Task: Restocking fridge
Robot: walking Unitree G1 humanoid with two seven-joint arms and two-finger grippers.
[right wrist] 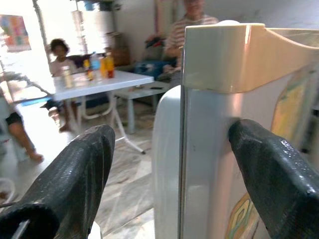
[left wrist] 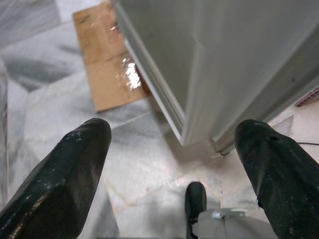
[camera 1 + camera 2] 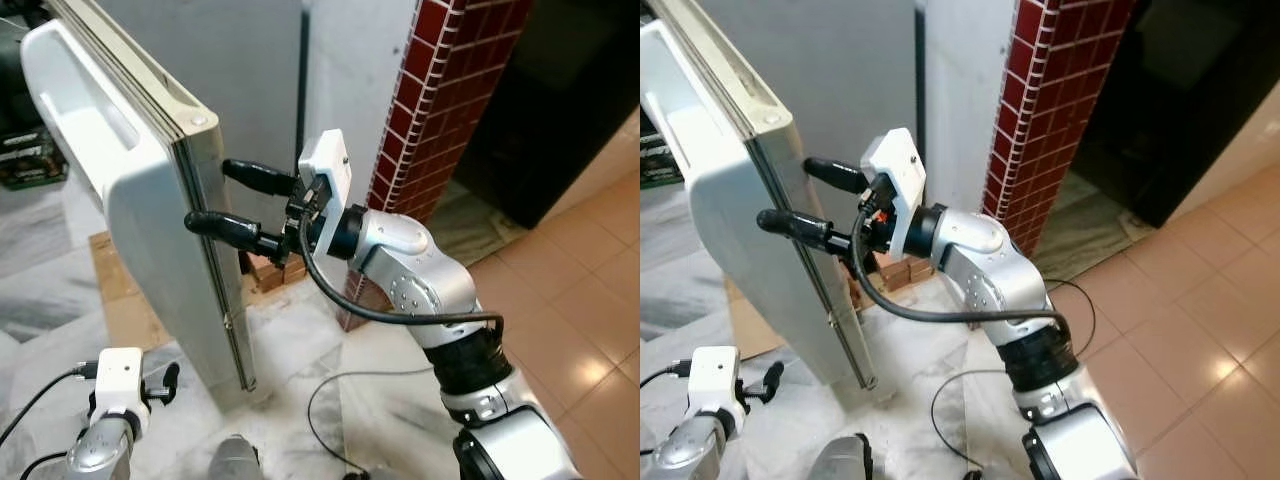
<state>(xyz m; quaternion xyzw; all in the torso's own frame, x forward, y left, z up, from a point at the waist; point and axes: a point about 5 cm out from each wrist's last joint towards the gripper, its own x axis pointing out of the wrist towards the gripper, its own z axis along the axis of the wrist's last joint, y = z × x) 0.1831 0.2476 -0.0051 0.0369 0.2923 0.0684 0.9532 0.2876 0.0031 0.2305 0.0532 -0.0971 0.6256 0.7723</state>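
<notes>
At centre frame the right tool [image 3: 232, 205] straddles the fridge door [image 3: 150, 200] edge, fingers spread; the left tool [image 3: 165, 383] hangs released. Restocking looks barely begun.

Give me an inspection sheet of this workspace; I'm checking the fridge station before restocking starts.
Surface: grey marble floor, cardboard sheet lying by the door.
Job's things: fridge door swung open; no stock items seen.
Clutter: dark box and reddish bricks on the floor, bottles on the table.
Grippers: right gripper open, fingers straddling the door's edge; left gripper open, low over the floor.
Cables: black cable looped along the right arm; another on the floor.
Surroundings: red tiled pillar; people at a white table.
</notes>
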